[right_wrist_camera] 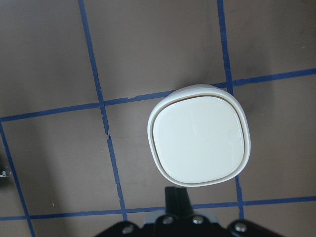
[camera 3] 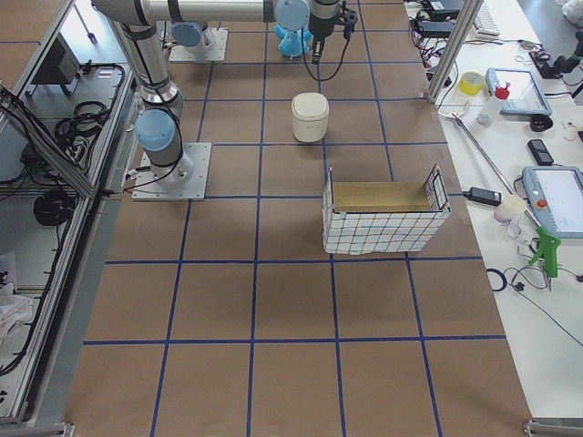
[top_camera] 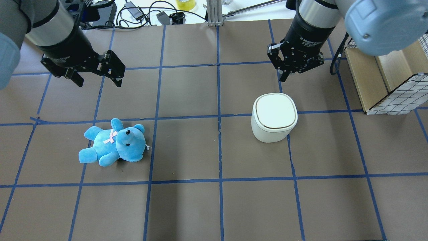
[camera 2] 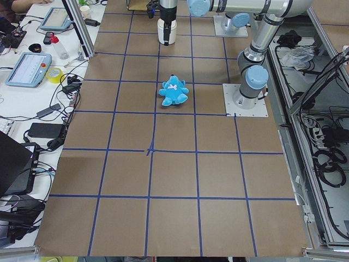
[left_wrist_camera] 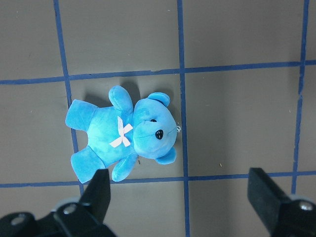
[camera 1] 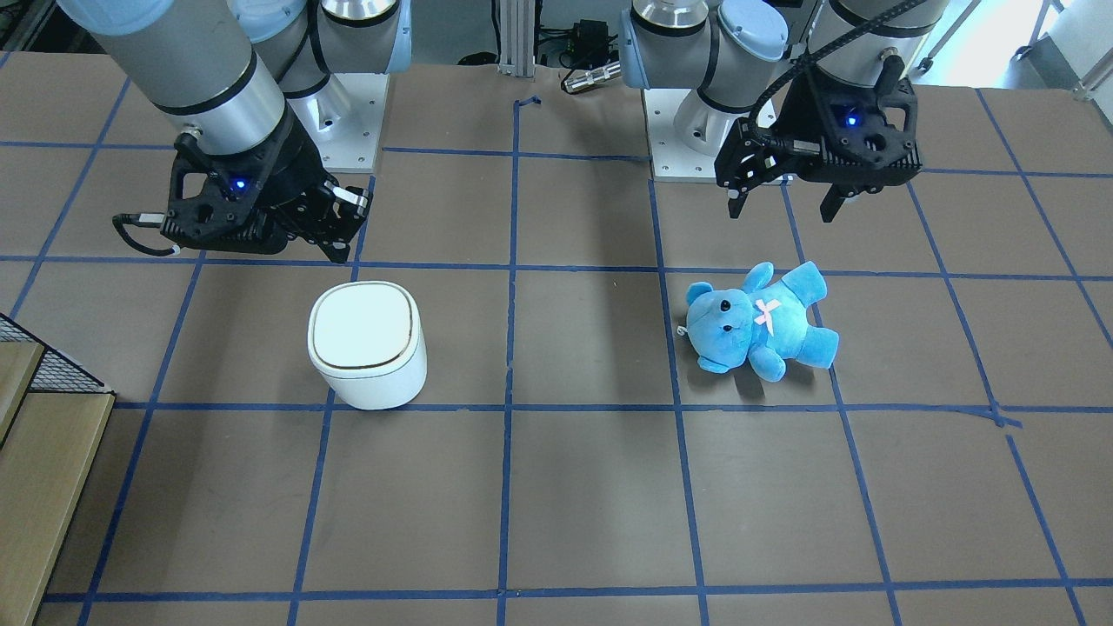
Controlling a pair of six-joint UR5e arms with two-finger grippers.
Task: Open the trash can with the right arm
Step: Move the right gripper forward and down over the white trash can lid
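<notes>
The white trash can (top_camera: 274, 115) stands upright on the brown table with its flat lid on top; it also shows in the front view (camera 1: 365, 343) and fills the right wrist view (right_wrist_camera: 197, 140). My right gripper (top_camera: 283, 75) hangs above the table just beyond the can's far side, apart from it, with its fingers together and empty; it also shows in the front view (camera 1: 341, 236) and the right wrist view (right_wrist_camera: 177, 195). My left gripper (top_camera: 99, 80) is open and empty, above the table beyond a blue teddy.
The blue teddy (top_camera: 113, 142) lies on its back on the left half of the table, below the left gripper (left_wrist_camera: 182, 197). A wood-and-wire-mesh box (top_camera: 384, 77) stands at the right edge, close to the right arm. Blue tape lines grid the table.
</notes>
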